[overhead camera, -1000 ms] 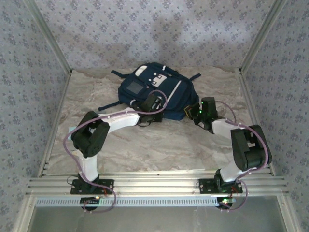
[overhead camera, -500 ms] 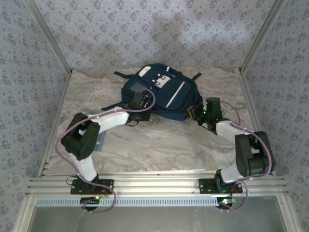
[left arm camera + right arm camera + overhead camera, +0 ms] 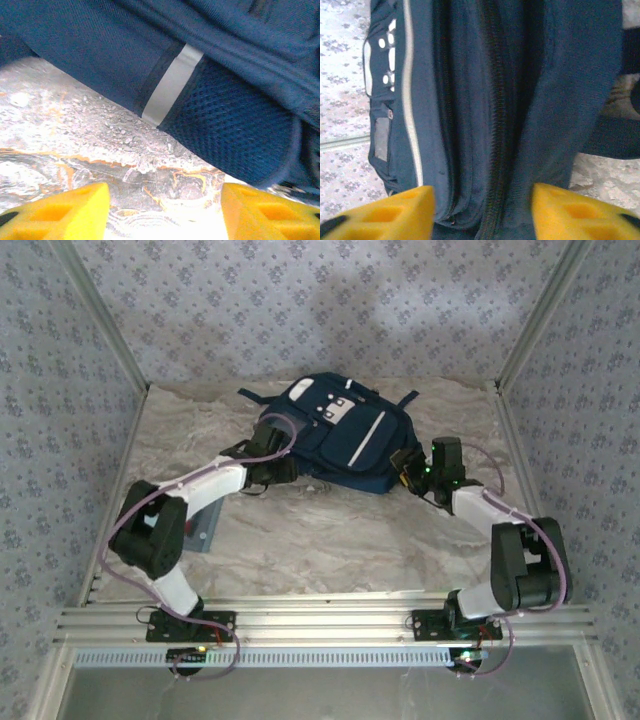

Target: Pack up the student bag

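- The left pincer (image 3: 162, 216) had its yellow fingers apart and empty, low over the marble table (image 3: 75, 130), facing the bag's white stripe (image 3: 170, 82) and mesh side pocket (image 3: 225, 130).
- The right pincer (image 3: 482, 212) was likewise spread and empty, aimed at the zipper (image 3: 495, 125).
- The student bag (image 3: 335, 430) lay flat at upper centre of the top view, flanked by both arms.
- Opening the bag seemed the step in hand. The next move likely called for one pincer steadying fabric while the other caught the zipper pull.
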